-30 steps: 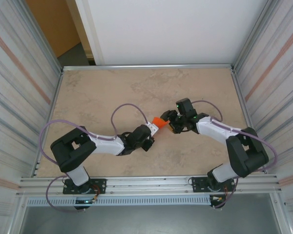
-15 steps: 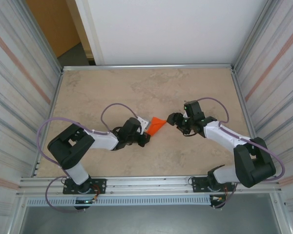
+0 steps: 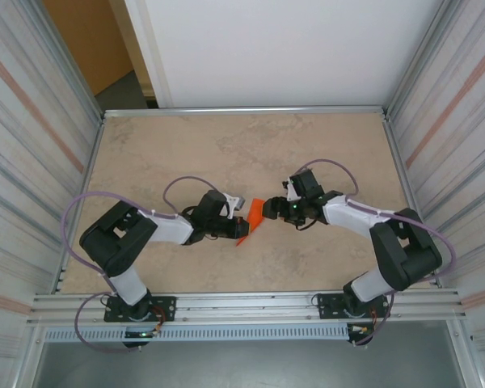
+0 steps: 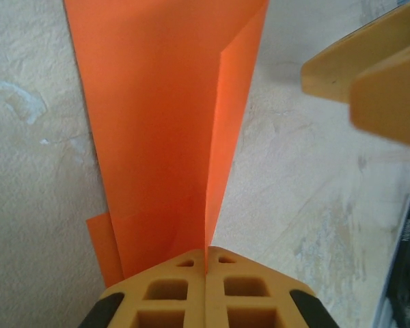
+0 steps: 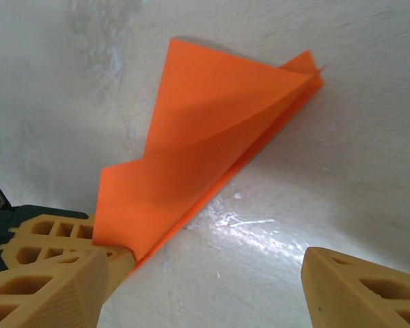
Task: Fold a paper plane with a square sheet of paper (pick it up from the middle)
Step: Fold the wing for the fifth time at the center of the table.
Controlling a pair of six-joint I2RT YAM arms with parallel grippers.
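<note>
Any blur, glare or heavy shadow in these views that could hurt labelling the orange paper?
Left wrist: orange paper sharp, the right arm's fingers at upper right out of focus. Right wrist: glare patch on the table beside the paper's lower edge, soft shadow across the paper's face. Top external: evenly lit, no glare, paper small but clear.

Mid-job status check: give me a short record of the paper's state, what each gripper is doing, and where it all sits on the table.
paper: orange paper, folded into a pointed, layered shape; the layers fan apart at one corner
left: left gripper shut on one end of the orange paper
right: right gripper open, fingers spread wide, close beside the paper
location: near the middle of the table, between the two grippers
table contact: cannot tell whether the paper rests on the surface or hangs just above it
</note>
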